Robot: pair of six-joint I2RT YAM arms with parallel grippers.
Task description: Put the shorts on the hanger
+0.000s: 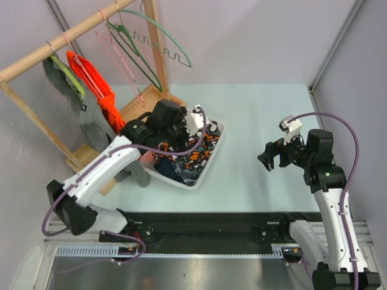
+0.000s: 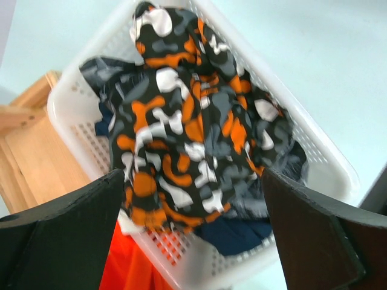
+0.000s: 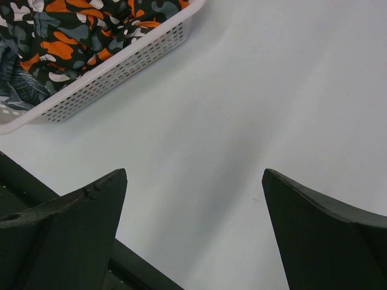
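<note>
Lying bunched on top of the pile in the white basket (image 1: 213, 158), the shorts (image 2: 187, 139) show their orange/white/grey blobs on dark cloth. They fill most of the basket's middle; dark blue and grey clothes (image 2: 233, 232) show at the near end, under them.

L gripper (image 2: 192, 175) hangs right over the shorts, jaws spread wide, one finger each side of the heap in the wrist view. Nothing is held, and whether the tips touch the cloth I can't tell.

R gripper (image 3: 193, 172) is well apart from the basket, over bare table (image 1: 260, 109), jaws also wide and holding nothing. The basket corner w/ the shorts sits at the top left of its view.

The hanger (image 1: 124, 66), thin pink wire, hangs from the wooden rail (image 1: 60, 39) at back left, beside a dark green hanger (image 1: 138, 55) and a pale green wavy one (image 1: 172, 42). An orange garment (image 1: 106, 99) and grey clothes (image 1: 91, 121) hang further left on the same rail.
</note>
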